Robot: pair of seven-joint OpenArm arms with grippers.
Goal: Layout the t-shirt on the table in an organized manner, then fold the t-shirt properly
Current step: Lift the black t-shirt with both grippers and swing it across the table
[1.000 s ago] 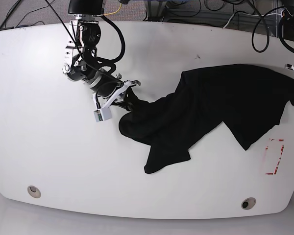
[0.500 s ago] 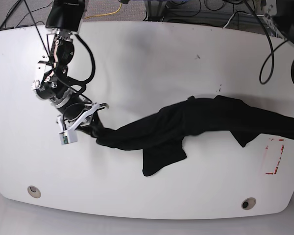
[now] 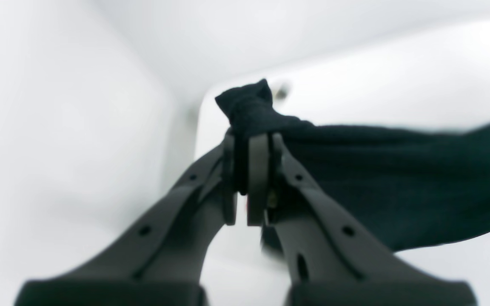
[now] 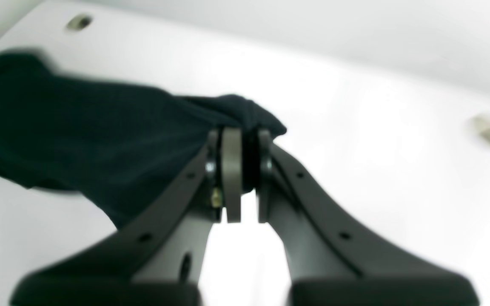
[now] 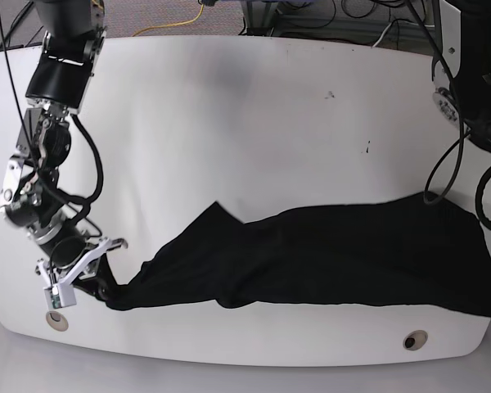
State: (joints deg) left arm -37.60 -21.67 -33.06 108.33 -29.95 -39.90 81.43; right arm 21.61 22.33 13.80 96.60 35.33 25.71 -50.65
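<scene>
Base view: t-shirt [image 5: 335, 258] shows no readable lettering.

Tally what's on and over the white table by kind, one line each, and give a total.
T-shirt: 1
Grippers clamped on it, right gripper and left gripper: 2
Round holes in the table, near its front edge: 2
Total: 5

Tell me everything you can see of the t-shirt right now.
The t-shirt is plain black soft fabric, stretched in a long band above the near part of the table. The right gripper is shut on a bunched corner at one end and the left gripper on a bunched corner at the other. The middle hangs in the air between the grippers. No lettering shows.
</scene>
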